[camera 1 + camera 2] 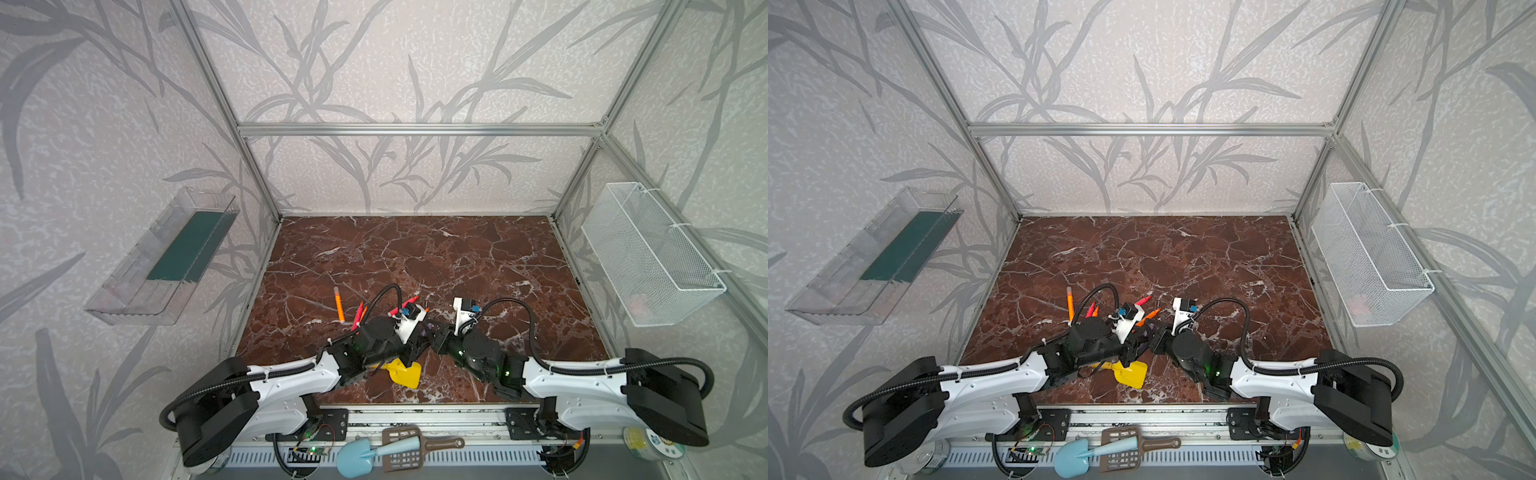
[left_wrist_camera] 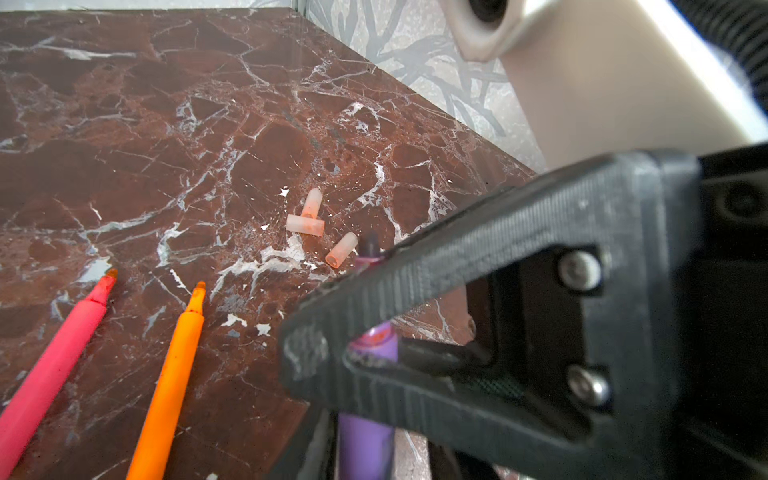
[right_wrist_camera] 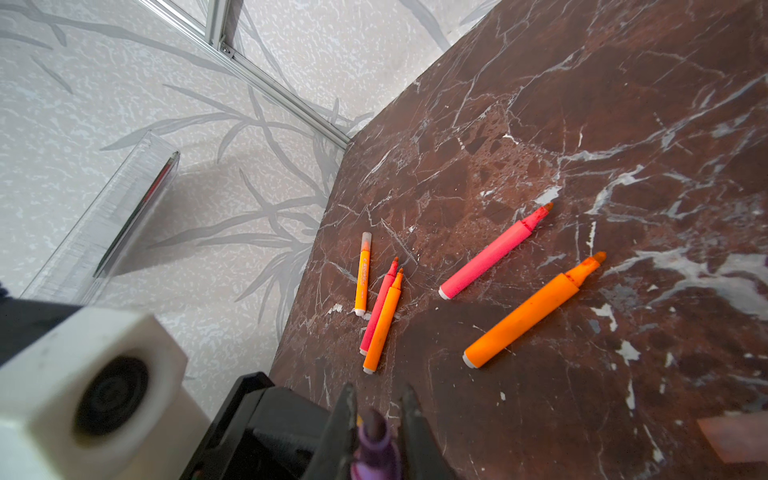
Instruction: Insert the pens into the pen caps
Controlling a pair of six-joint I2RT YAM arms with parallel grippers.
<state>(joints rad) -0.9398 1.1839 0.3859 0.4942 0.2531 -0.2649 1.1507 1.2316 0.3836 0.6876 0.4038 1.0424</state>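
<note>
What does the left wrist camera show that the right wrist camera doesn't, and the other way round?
Only the left wrist view: three loose pen caps lying close together on the marble table, past the tip of the purple pen. Only the right wrist view: a capped orange pen, a red-pink and orange pair beside it, and the clear wall tray. Both: the uncapped purple pen at the left pincer, the nearer red-pink pen and nearer orange pen, both uncapped, and the table.

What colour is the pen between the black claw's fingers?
The pen is purple with a dark tip; the left wrist view shows it best.
</note>
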